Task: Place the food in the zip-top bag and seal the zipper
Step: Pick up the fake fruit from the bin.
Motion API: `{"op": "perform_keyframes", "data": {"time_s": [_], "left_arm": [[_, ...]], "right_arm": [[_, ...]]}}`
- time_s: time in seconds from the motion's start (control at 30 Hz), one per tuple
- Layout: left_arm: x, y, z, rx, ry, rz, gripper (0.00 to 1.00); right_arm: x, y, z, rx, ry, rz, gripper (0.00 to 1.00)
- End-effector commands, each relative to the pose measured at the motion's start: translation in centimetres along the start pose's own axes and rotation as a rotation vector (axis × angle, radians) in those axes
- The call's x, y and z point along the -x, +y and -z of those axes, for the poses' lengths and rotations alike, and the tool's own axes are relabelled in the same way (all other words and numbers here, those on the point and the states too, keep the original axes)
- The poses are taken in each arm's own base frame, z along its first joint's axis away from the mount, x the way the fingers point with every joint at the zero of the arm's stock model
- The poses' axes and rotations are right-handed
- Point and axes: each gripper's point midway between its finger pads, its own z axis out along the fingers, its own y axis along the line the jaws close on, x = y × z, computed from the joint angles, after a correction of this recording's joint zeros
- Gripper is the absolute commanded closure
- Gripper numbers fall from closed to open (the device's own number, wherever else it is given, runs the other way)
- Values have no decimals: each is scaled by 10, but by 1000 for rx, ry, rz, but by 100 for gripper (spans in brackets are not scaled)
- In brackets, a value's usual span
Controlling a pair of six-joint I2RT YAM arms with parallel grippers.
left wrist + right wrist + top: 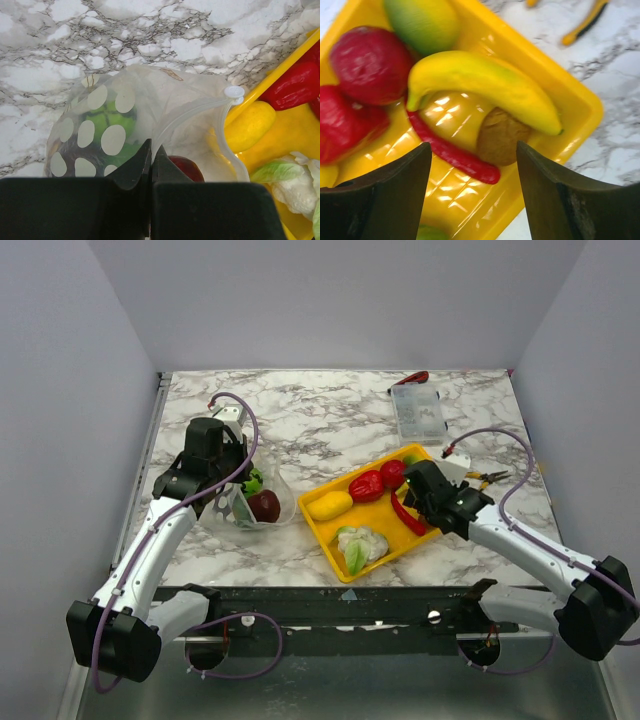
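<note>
The zip-top bag point(243, 502) lies left of centre with its mouth facing the yellow tray point(322, 535). Inside it show a green piece point(111, 119) and a dark red piece point(188, 168). My left gripper point(151, 150) is shut on the bag's mouth edge, on the zipper point(185, 116). In the tray lie a red pepper point(367, 485), a yellow piece point(328, 505) and a cauliflower point(360, 545). My right gripper point(474, 150) hangs open just above the tray's right end, over a red chilli point(455, 152), a brown piece point(502, 135) and a banana point(485, 85), touching none.
A rigid clear compartment box point(417, 410) stands at the back right, a red-handled tool point(412, 378) behind it. Yellow-handled pliers point(485, 478) lie on the marble just right of the tray. Grey walls close in the table's three far sides.
</note>
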Motion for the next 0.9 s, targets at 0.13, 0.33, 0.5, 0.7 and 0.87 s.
{"op": "perform_keyframes", "data": {"time_s": [0.13, 0.33, 0.5, 0.7, 0.87], "left_arm": [[12, -6, 8, -32, -40, -1, 100], [13, -6, 9, -30, -44, -2, 100], [13, -7, 9, -35, -43, -2, 100], [12, -6, 8, -30, -41, -3, 100], [11, -5, 8, -28, -39, -2, 100]], "right_arm": [[-4, -17, -27, -124, 0, -43, 31], [-15, -19, -34, -159, 27, -72, 32], [-29, -24, -42, -186, 52, -67, 32], [-39, -27, -50, -211, 70, -42, 30], [-37, -22, -54, -201, 64, -15, 48]]}}
